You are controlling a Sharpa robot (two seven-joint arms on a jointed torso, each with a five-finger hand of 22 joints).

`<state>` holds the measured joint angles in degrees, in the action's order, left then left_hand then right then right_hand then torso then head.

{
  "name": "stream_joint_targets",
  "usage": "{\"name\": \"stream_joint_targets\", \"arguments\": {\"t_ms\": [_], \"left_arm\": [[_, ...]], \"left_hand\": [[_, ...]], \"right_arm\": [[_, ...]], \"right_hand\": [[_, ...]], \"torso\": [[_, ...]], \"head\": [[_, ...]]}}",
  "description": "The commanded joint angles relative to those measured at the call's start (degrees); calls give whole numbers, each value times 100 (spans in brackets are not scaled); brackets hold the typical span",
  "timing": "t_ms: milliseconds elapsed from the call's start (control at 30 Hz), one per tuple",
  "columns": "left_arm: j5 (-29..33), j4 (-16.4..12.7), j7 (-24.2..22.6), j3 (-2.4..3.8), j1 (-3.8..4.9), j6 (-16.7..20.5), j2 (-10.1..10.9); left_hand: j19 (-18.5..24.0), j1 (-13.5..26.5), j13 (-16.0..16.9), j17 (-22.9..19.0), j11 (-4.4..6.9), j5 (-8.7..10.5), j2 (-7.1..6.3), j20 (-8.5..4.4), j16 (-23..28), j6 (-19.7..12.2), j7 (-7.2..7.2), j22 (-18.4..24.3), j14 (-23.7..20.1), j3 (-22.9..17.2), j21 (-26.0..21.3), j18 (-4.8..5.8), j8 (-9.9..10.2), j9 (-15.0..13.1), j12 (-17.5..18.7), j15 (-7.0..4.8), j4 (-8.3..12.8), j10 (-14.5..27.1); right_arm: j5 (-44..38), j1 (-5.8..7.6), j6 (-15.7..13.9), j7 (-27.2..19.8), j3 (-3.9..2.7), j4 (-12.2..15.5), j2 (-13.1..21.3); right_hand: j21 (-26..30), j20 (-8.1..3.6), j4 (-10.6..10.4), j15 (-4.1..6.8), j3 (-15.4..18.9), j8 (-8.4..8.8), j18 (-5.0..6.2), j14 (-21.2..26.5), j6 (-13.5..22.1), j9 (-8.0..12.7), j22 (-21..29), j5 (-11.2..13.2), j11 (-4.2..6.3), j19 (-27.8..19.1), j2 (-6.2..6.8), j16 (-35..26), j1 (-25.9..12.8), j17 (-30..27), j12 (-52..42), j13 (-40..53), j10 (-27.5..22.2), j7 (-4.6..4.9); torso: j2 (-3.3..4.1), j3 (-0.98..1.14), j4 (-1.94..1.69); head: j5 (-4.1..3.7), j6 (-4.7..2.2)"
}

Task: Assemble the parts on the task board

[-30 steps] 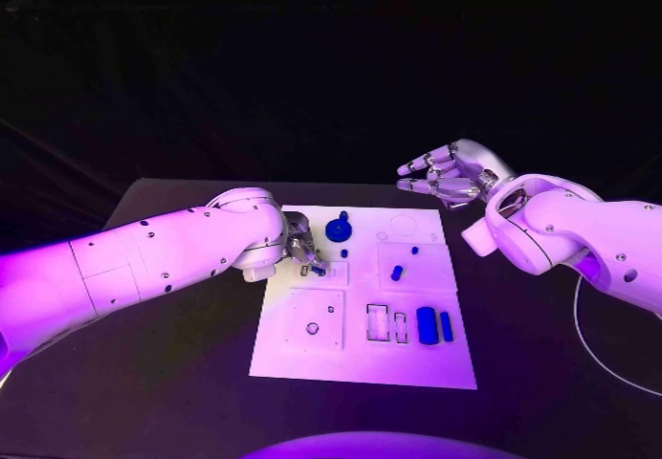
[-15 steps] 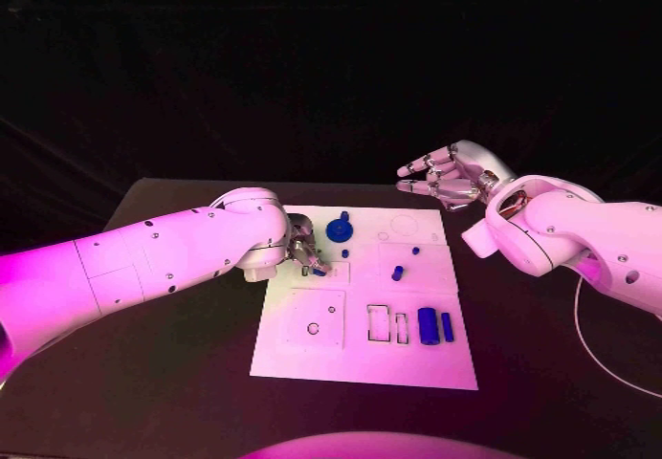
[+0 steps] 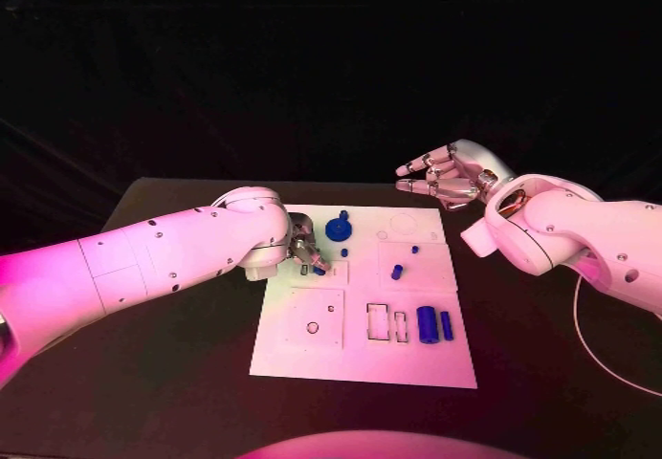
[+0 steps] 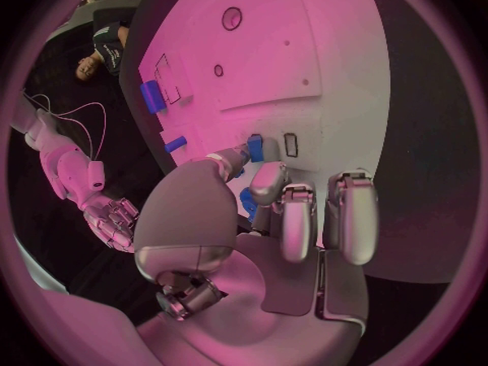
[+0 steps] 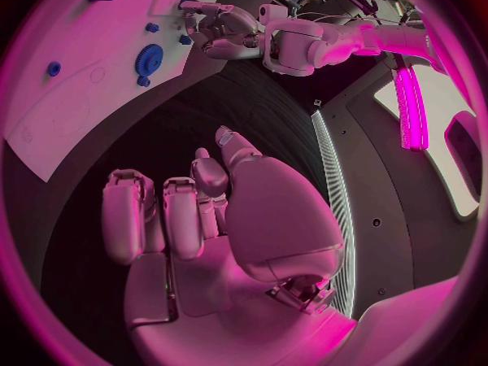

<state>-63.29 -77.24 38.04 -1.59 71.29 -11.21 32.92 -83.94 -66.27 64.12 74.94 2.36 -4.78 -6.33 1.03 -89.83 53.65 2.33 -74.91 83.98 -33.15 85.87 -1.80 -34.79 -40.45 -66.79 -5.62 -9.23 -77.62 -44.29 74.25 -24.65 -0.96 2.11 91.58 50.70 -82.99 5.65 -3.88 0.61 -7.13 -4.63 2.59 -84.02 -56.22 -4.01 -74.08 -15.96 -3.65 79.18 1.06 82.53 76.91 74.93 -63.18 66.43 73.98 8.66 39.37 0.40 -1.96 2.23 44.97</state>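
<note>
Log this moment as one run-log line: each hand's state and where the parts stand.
left hand: pinching small blue part at task board left slot | right hand: empty, raised off board | blue gear: on board, untouched

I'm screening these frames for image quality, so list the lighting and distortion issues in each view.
Head view: pink light washes the task board and both arms, and the background is black. Left wrist view: fisheye bends the board's edges, and the left hand blocks much of it. Right wrist view: same bending, with a bright glaring strip beside the right hand.
</note>
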Motion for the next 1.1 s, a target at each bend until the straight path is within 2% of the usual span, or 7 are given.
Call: {"name": "stream_joint_targets", "arguments": {"t_ms": [33,500,733,1100], "left_arm": [[30,28,31,-26,-31,-287,-54],[34,152,31,-53,-31,-425,-154],[34,178,26,-54,-31,-400,-168],[34,218,20,-52,-31,-310,-174]], "left_hand": [[-334,108,13,1506,2,-38,9,-10,-17,73,-73,-904,602,-677,38,39,-28,-12,-35,8,638,-59],[-373,835,141,1506,53,-55,92,-54,-17,255,-140,-996,602,-281,89,59,-64,-20,-169,-36,318,-160],[-373,938,170,1506,66,-54,93,-65,-17,297,-155,-995,602,-182,87,58,-61,-12,-196,-47,290,-184],[-397,1355,180,1506,78,-28,-28,-79,-17,435,-170,-1052,602,478,118,71,-39,24,-198,-57,85,-221]], "right_arm": [[-5,-3,74,-9,-1,14,1],[7,-3,85,-14,-1,34,19],[13,-3,91,-14,-1,38,24],[27,-3,82,-28,-1,37,28]], "right_hand": [[28,5,-25,4,-2,-7,110,-323,-44,6,9,-21,10,-39,-8,-44,-45,239,19,-11,-10,2],[35,5,-28,4,-1,-6,113,-321,-44,6,24,-22,10,-49,-7,-49,-49,231,27,-18,-15,2],[40,5,-29,4,0,-5,115,-320,-44,6,33,-22,10,-55,-7,-55,-51,223,31,-22,-18,2],[63,6,-45,2,16,2,125,-308,-39,8,78,-9,7,-86,9,-90,-77,172,40,-32,-26,5]], "torso": [[-2,1,6],[0,0,0],[-1,-1,1],[-2,-2,-1]], "head": [[-2,8],[-23,16],[-31,26],[-42,33]]}}
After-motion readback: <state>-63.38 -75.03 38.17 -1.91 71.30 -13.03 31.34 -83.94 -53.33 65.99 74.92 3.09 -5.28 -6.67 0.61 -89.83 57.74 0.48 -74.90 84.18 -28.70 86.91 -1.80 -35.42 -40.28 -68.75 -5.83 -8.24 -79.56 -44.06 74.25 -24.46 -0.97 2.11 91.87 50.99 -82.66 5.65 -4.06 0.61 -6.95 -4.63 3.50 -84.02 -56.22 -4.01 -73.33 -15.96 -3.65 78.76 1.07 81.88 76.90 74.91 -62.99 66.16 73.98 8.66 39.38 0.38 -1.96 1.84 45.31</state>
